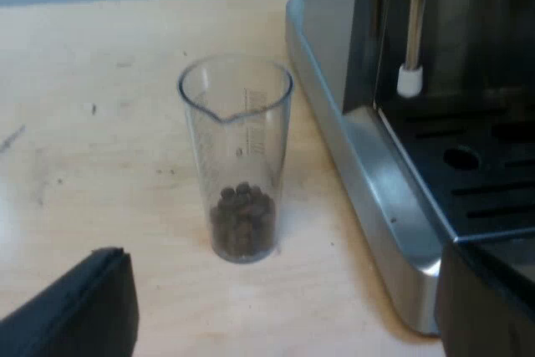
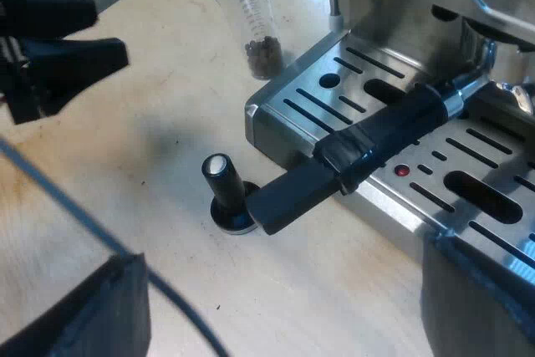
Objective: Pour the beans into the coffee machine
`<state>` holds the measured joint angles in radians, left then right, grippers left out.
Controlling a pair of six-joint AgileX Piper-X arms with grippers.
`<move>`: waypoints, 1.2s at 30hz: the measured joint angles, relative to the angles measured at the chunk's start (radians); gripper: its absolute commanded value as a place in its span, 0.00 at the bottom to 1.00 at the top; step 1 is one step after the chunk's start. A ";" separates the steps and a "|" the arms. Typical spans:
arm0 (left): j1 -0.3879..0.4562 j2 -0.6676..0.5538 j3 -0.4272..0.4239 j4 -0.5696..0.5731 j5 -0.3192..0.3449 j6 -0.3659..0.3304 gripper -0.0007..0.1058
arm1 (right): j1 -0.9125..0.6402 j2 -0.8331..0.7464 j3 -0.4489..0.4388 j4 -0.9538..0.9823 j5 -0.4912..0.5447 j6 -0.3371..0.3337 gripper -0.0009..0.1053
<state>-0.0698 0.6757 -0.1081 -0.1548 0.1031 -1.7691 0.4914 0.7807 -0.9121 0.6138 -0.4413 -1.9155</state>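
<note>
A clear measuring glass (image 1: 240,156) stands upright on the wooden table (image 1: 100,140), with dark coffee beans (image 1: 242,221) in its bottom. It stands close beside the espresso machine's (image 1: 359,156) metal base. My left gripper (image 1: 284,315) is open, level with the glass and a short way back from it, touching nothing. In the right wrist view the glass (image 2: 251,18) shows farther off by the machine's (image 2: 401,81) corner, with the left gripper (image 2: 58,48) a little apart from it. My right gripper (image 2: 284,315) is open above the table, holding nothing.
A tamper with a black knob (image 2: 226,194) stands on the table by the drip tray's (image 2: 351,81) corner. The holder's dark handle (image 2: 359,152) juts out from the machine over the tray. A steam wand (image 1: 411,39) hangs over the tray.
</note>
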 measured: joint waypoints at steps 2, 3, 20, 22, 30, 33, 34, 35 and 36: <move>0.000 0.056 0.000 -0.036 0.000 0.000 0.88 | 0.000 0.000 0.000 -0.006 0.000 0.000 0.65; 0.000 0.103 0.000 -0.073 0.000 -0.002 0.88 | 0.000 0.000 0.000 -0.016 0.000 0.000 0.65; 0.000 0.462 0.000 -0.482 -0.038 -0.002 0.88 | 0.000 0.000 0.000 -0.050 0.000 0.000 0.65; 0.000 0.506 0.000 -0.542 -0.038 -0.002 0.88 | 0.000 0.000 0.000 -0.050 0.000 0.000 0.65; 0.000 0.711 -0.041 -0.685 -0.040 -0.002 0.88 | 0.000 0.000 0.000 -0.050 0.000 0.000 0.65; 0.000 0.750 -0.056 -0.711 -0.040 -0.002 0.88 | 0.000 0.000 0.000 -0.050 0.000 0.000 0.65; 0.000 0.768 -0.064 -0.724 -0.040 -0.002 0.88 | 0.000 0.000 0.000 -0.050 0.000 0.000 0.65; 0.000 0.803 -0.080 -0.737 -0.040 -0.002 0.88 | 0.000 0.000 0.000 -0.050 0.000 0.000 0.65; 0.000 0.837 -0.098 -0.747 -0.041 -0.002 0.88 | 0.000 0.000 0.000 -0.050 0.000 0.000 0.65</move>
<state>-0.0698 1.5131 -0.2057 -0.9021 0.0625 -1.7714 0.4914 0.7807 -0.9121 0.5638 -0.4413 -1.9155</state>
